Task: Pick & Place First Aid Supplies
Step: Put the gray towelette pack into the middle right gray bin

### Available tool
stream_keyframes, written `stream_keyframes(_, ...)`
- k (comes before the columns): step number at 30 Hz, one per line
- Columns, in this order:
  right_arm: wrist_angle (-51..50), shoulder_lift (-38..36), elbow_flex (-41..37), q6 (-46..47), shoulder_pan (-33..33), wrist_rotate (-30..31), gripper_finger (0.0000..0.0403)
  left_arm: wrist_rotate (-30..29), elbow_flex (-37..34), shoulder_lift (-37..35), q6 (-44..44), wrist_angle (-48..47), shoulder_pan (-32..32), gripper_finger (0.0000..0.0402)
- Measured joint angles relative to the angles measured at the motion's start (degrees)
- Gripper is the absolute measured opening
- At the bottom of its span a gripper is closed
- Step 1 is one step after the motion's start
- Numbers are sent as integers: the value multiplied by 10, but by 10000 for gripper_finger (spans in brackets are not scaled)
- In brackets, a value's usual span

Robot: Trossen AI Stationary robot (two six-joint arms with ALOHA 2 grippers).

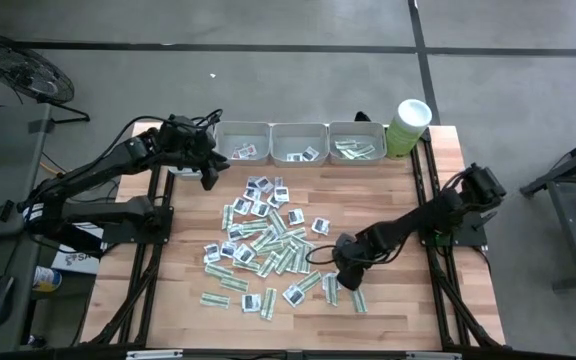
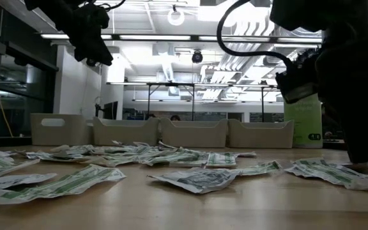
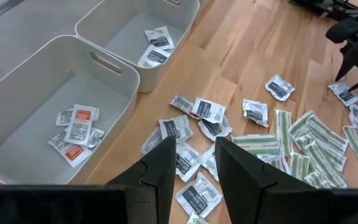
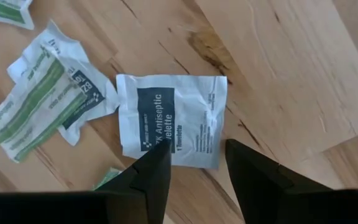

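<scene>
High view: three trays, two arms.

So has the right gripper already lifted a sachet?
No. In the right wrist view the right gripper is open over an antiseptic sachet lying flat on the table.

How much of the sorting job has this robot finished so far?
A few sachets already lie in the three grey rectangular plastic trays. The right gripper, jaws open, is poised over a white square antiseptic towelette sachet; the left gripper hovers near the trays. The scattered pile of sachets remains.
</scene>
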Motion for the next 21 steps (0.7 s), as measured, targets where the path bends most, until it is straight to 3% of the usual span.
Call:
stream_keyframes(10, -24, 22, 5, 29, -1, 17, 132, 0, 0, 0, 11, -8, 0, 112)
stream_keyframes(21, -33, 22, 4, 25, -1, 26, 11, -1, 0, 0, 11, -8, 0, 112)
